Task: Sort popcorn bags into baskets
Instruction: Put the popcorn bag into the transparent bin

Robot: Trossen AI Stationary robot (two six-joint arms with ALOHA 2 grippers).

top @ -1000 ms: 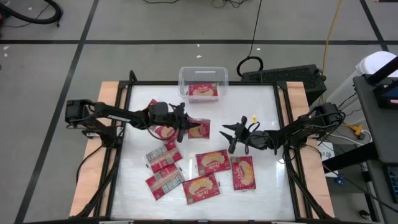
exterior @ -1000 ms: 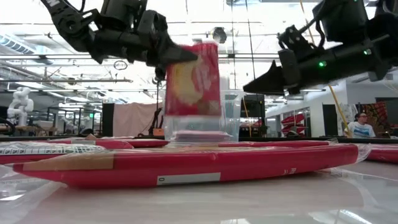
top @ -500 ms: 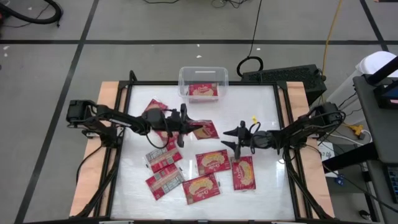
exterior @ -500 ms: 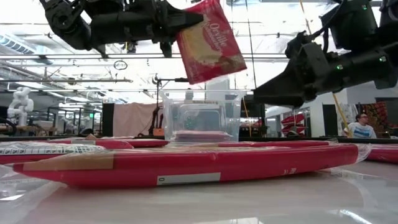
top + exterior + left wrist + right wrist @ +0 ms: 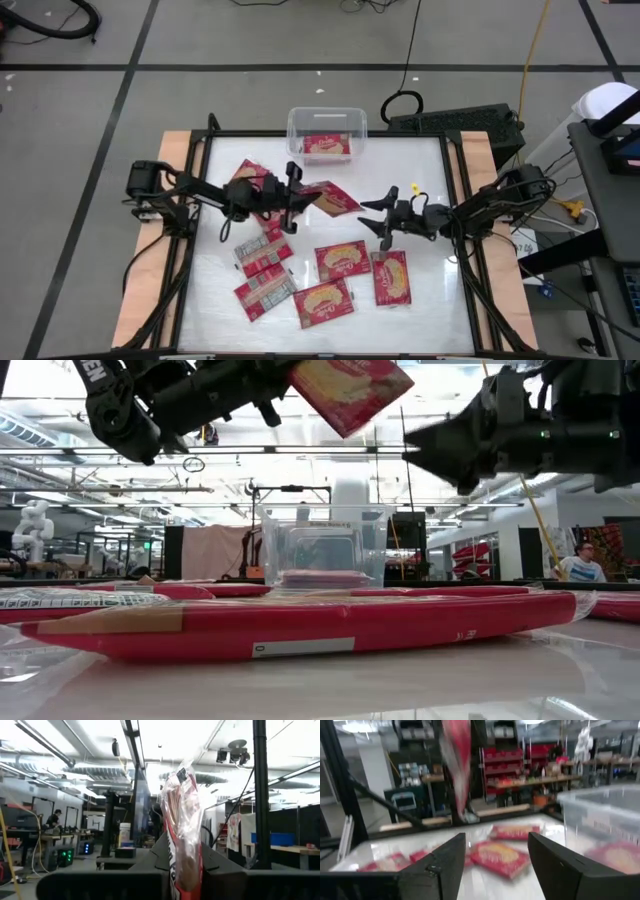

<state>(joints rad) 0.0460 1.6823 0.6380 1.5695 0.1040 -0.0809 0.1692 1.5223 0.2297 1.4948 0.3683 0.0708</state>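
in the high view the left gripper (image 5: 296, 198) hangs over the middle of the white table (image 5: 430, 300), its fingers pinched shut on one end of a red popcorn bag (image 5: 330, 199) that juts out toward the right arm, lifted clear of the table. the right gripper (image 5: 377, 214) faces it from just beside, fingers spread and holding nothing. the clear plastic bin (image 5: 327, 134) sits at the far edge of the table with one bag already inside; other bags lie loose on the near half, such as a face-up one (image 5: 343, 260) and a label-up one (image 5: 264, 293). in the low view the held bag (image 5: 346, 388) is tilted high above the bin (image 5: 325, 548), the left arm's dark links carrying it, and the right gripper (image 5: 425, 440) points at it from close by; a long red packet (image 5: 300, 625) fills the foreground. in the left wrist view the bag (image 5: 184, 830) stands edge-on between the arm's own fingers, gripped only at its lower end, the crinkled wrapper flopping above. in the right wrist view the two open fingers (image 5: 440, 865) frame the table, with the hanging bag (image 5: 456, 760) ahead and the bin wall (image 5: 600, 815) off to one side. the risk, as i judge it, is the thin grip on a slippery wrapper: the bag could slide out or swing on the way, catch the bin's rim, or brush the nearby right gripper and land outside the bin.
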